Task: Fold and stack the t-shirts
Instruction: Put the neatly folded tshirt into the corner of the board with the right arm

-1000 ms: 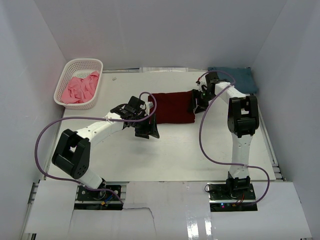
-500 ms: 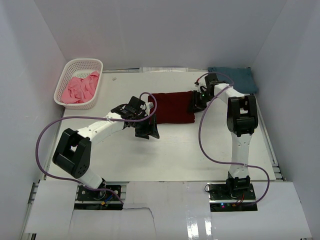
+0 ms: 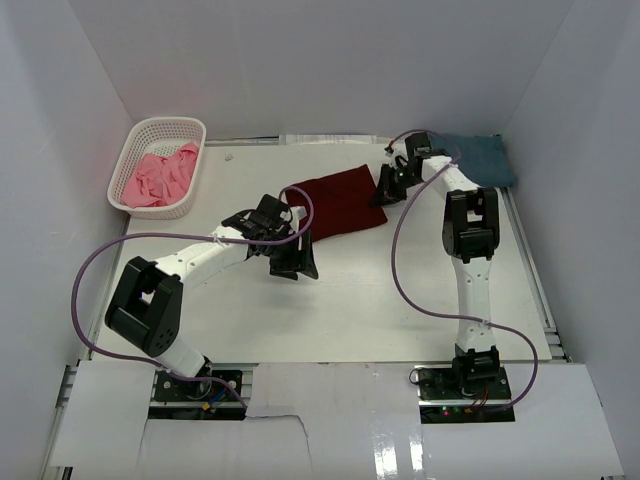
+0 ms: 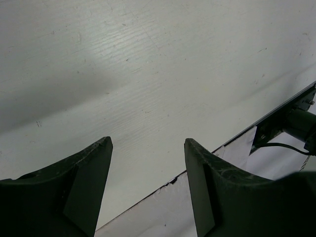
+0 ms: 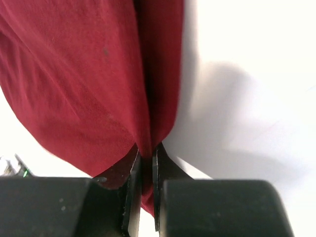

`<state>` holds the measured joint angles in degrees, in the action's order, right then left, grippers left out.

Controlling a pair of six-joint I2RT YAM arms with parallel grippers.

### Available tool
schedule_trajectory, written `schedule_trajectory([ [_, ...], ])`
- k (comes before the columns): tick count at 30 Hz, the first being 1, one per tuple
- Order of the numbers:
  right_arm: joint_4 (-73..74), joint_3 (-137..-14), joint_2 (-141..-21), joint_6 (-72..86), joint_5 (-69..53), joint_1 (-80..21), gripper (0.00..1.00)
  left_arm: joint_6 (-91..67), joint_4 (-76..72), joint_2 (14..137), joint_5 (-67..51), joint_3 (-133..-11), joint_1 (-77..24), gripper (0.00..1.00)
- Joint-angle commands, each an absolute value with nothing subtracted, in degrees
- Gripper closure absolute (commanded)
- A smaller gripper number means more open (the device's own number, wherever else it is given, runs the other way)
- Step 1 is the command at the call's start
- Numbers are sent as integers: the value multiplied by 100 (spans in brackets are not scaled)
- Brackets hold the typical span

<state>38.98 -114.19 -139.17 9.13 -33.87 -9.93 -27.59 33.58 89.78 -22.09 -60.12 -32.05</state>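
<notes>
A folded dark maroon t-shirt (image 3: 335,203) lies in the middle of the table, tilted with its right end raised toward the back. My right gripper (image 3: 385,188) is shut on that right edge; in the right wrist view the red cloth (image 5: 89,84) is pinched between the jaws of the right gripper (image 5: 146,153). A slate-blue t-shirt (image 3: 480,157) lies folded at the back right. A pink t-shirt (image 3: 160,178) sits crumpled in the white basket (image 3: 165,128). My left gripper (image 3: 292,262) hangs open at the maroon shirt's left end and holds nothing. The left wrist view shows the left gripper (image 4: 148,143) over bare table.
The basket stands at the back left by the white side wall. White walls close the table on three sides. Purple cables loop from both arms. A paper-covered strip (image 4: 197,207) runs along the table's near edge.
My right gripper has shut on the maroon shirt's right edge and pushed it back and slightly left, so the shirt now lies tilted. The left arm has not moved.
</notes>
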Motion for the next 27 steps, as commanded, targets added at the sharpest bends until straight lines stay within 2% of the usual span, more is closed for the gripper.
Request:
schedule_trajectory([
  [1, 3849, -12250, -14185, 984, -2945, -712, 92, -2716, 3270, 8675, -2250, -5898, -3208, 29],
  [9, 3674, -12884, -14212, 809, -2531, -194, 92, -2725, 3261, 8701, -2241, -5818, -3208, 29],
  [14, 3358, -12797, -13870, 651, -2400, 210, 92, -2716, 3217, 8745, -2241, -5766, -3208, 29],
  [27, 2743, -13421, -13729, 721, -3006, 712, 92, -2716, 3155, 8921, -2276, -5713, -3208, 29],
])
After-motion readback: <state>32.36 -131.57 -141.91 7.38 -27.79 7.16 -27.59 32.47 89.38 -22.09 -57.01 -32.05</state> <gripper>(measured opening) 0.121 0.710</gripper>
